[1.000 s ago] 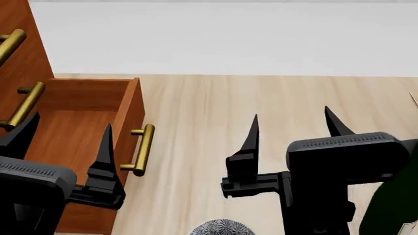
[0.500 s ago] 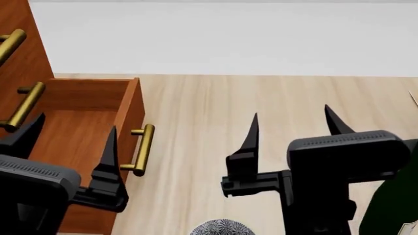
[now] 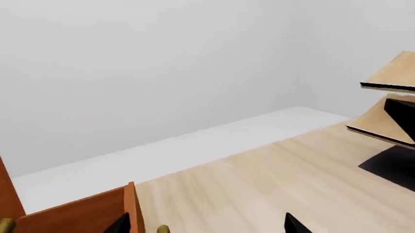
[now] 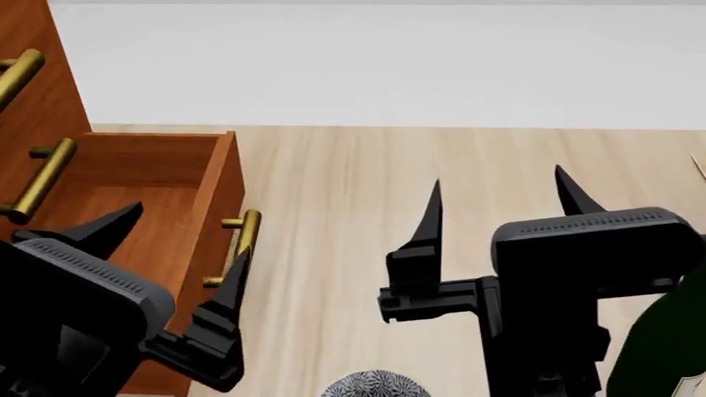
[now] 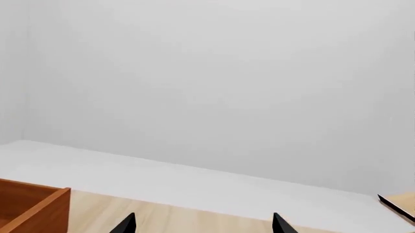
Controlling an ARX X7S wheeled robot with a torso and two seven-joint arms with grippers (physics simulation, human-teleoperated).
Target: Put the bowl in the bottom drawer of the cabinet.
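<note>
Drawer, reddish-brown wooden bottom one (image 4: 132, 207), stands open for blue-grey patterned bowl (image 4: 375, 385); we hold left gripper (image 4: 182, 240) and right gripper (image 4: 498, 198) wide, empty.

The right gripper (image 5: 204, 224) shows only two black fingertips (image 5: 125, 224), spread apart. The bottom drawer (image 5: 32, 206) stands open on the pale wooden table (image 5: 194, 218), before a grey wall (image 5: 227, 82).
</note>
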